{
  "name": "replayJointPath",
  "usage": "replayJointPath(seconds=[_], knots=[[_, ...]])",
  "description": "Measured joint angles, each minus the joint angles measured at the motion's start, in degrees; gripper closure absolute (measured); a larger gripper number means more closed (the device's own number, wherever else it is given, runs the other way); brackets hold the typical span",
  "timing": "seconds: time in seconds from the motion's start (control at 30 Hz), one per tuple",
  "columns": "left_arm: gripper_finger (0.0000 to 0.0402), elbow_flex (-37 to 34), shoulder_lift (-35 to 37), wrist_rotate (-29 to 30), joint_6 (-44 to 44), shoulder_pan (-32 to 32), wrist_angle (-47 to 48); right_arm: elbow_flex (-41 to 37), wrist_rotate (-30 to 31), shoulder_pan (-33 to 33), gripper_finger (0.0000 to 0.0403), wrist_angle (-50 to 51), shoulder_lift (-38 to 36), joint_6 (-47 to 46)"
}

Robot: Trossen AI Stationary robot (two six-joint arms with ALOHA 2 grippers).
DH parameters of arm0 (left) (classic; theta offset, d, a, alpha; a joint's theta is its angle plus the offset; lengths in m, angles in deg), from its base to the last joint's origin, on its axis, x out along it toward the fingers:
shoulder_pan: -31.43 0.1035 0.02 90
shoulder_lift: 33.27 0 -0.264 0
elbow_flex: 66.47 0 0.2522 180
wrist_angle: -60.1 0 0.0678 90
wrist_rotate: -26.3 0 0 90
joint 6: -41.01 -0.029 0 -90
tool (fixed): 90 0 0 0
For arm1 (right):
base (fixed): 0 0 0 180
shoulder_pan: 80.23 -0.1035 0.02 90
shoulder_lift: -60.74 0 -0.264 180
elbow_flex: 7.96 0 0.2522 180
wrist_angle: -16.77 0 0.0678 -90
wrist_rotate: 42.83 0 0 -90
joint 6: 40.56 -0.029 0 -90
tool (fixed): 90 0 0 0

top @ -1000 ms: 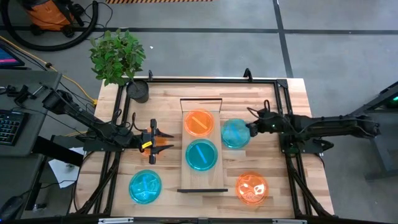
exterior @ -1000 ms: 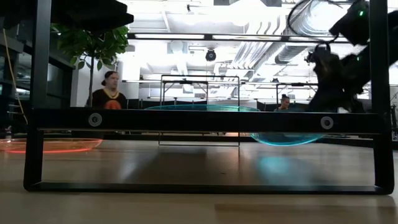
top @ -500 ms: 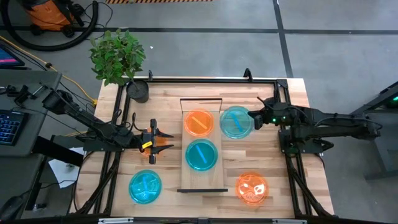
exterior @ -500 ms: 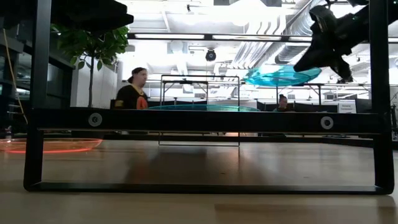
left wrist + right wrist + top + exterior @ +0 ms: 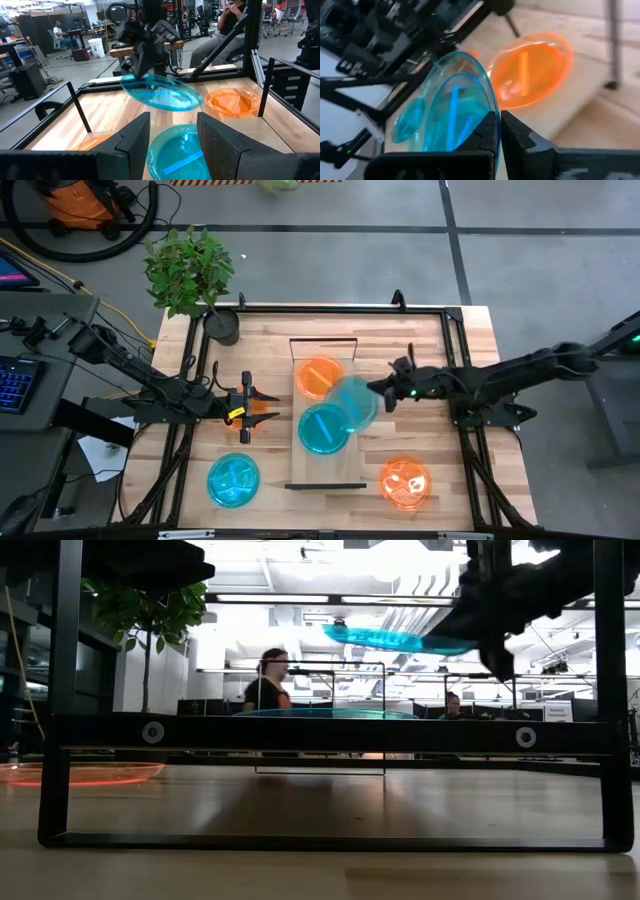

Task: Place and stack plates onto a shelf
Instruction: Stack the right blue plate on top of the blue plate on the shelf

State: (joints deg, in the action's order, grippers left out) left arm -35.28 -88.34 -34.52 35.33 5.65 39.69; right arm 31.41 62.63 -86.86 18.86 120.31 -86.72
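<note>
My right gripper is shut on a cyan plate and carries it in the air over the right side of the shelf, a light-wood board. One orange plate and one cyan plate lie flat on the board. Seen from table height, the carried plate hovers well above the shelf's dark rail, slightly tilted. My left gripper waits open, left of the shelf and pointing at it. Another orange plate lies on the table beneath it. My right gripper pinches the cyan plate's rim between its two fingers, on the edge nearest the table's right side. The fingers reach in roughly level from the right. The plate is lifted clear and sticks out from the fingertips toward the left, a little tilted.
A cyan plate lies on the table near the left front, an orange plate near the right front. A black plant pot stands at the far left corner. Black frame bars run around the table. A person walks in the room behind.
My right gripper has lifted the cyan plate off the table to the right of the shelf. It first raised it and drew it toward the far edge, then swung it left over the shelf. The plate has kept roughly level. A person in the background has walked across.
</note>
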Motion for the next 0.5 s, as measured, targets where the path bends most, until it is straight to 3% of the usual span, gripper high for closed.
replayJointPath(seconds=[0.37, 0.5], knots=[[0.0247, 0.0, 0.0, 0.01, 0.04, 0.0, 0.0, -0.07, 0.7, -4.34, 0.0403, -22.33, 17.1, -0.47], [0.0247, 0.0, 0.0, 0.01, 0.04, 0.0, 0.0, 1.35, 1.18, -5.07, 0.0403, -23.62, 21.53, -1.33]])
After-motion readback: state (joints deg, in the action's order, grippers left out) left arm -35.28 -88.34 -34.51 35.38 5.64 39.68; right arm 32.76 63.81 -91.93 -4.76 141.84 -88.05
